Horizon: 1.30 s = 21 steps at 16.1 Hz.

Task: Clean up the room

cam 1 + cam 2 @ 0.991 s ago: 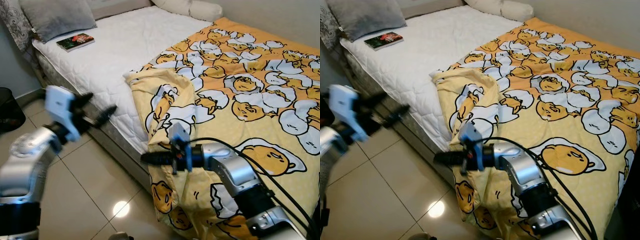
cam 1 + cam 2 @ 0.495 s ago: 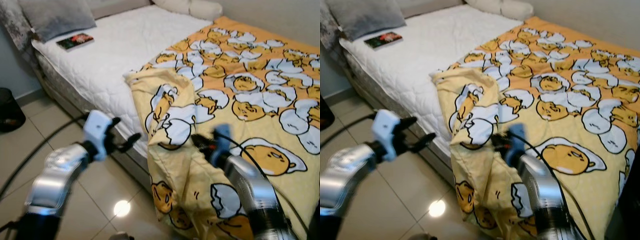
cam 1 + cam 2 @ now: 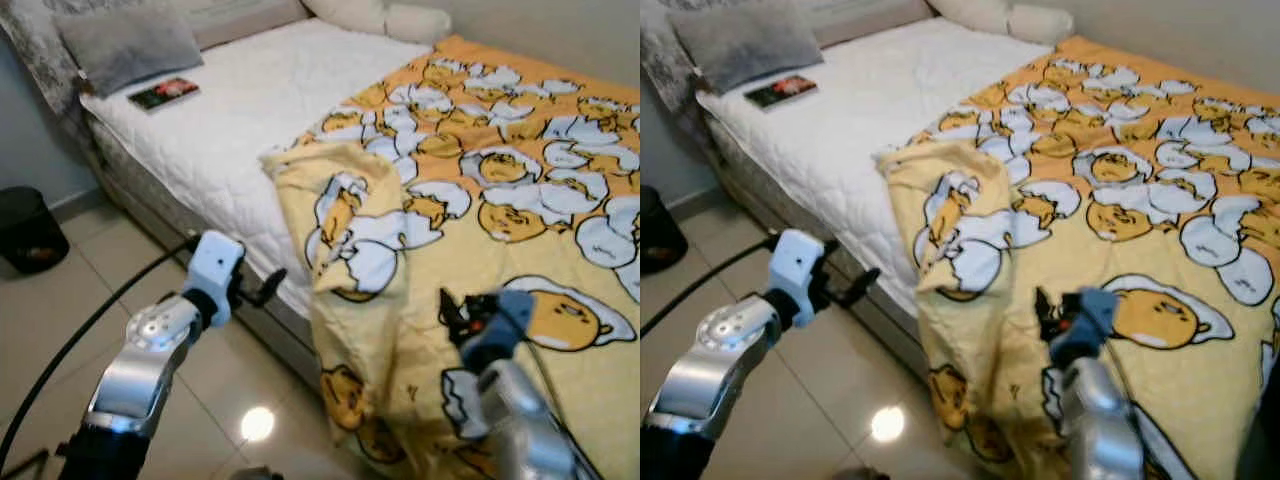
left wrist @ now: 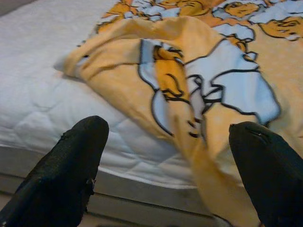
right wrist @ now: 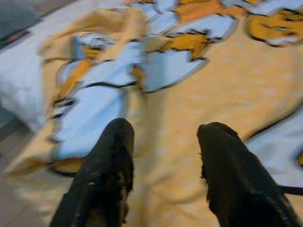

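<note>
1. We saw the yellow blanket [image 3: 480,200] bunched over the bed's [image 3: 260,110] near edge.
2. Left pincer [image 4: 170,170], fingers apart, faced the fold.
3. Right pincer [image 5: 163,161], fingers apart, hovered over the blanket.

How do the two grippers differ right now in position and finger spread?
The left gripper hovers over the tiled floor beside the white mattress, fingers wide apart. The right gripper sits above the yellow egg-print blanket, fingers narrower. Both are open, holding nothing.
</note>
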Tool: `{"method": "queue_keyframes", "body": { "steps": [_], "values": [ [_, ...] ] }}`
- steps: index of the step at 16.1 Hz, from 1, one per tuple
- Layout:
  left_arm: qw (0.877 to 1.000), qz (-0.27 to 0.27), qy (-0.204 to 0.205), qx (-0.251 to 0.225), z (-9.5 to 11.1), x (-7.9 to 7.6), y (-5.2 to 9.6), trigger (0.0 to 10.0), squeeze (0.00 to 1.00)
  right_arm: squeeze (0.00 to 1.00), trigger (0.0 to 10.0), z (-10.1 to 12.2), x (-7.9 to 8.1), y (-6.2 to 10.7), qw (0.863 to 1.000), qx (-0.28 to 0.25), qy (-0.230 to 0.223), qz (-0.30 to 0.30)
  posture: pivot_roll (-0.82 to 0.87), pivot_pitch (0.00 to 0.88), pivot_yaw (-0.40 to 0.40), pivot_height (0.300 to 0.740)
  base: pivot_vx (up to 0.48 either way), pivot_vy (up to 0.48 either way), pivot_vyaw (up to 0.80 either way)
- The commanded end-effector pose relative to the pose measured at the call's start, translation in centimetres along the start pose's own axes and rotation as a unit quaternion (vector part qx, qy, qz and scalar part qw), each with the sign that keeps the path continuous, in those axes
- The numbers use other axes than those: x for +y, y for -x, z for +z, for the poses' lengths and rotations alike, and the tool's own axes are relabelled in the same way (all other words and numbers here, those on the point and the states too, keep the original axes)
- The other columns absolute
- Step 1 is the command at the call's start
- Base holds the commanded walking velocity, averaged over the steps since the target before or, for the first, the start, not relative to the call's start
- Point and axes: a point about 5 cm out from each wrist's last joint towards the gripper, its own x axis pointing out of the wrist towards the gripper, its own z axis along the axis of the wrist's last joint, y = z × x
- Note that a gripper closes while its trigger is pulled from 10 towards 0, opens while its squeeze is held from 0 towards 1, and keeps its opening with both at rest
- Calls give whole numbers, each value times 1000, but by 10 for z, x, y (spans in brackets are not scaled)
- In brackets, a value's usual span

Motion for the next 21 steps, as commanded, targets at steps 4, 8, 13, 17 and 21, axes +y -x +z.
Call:
{"method": "queue_keyframes", "body": {
  "steps": [4, 8, 13, 17, 21],
  "values": [
    [999, 40, 7, -18, 2, 2, 2, 10000, 416, 1000, 10000, 5, 2, 1, 1000, -9, 13, -14, -6, 0, 21, 740, 0, 0, 0],
    [999, 38, 21, -28, 4, -1, 0, 10000, 447, 0, 10000, 6, 9, -1, 1000, 4, -4, 22, -5, 0, 17, 740, 0, 0, 0],
    [998, 41, 27, -28, 5, 0, -2, 10000, 463, 0, 10000, 7, 12, -2, 999, 19, -2, 37, -4, 0, 14, 740, 0, 0, 0],
    [998, 44, 32, -28, 5, 1, 0, 10000, 467, 0, 10000, 5, 16, -3, 998, 32, 9, 60, 4, 0, 3, 740, 259, 0, 561],
    [998, 44, 34, -27, 4, 1, 1, 10000, 467, 0, 10000, 4, 23, -3, 996, 40, -13, 79, 6, 0, -3, 740, 278, 0, 200]
  ]
}}
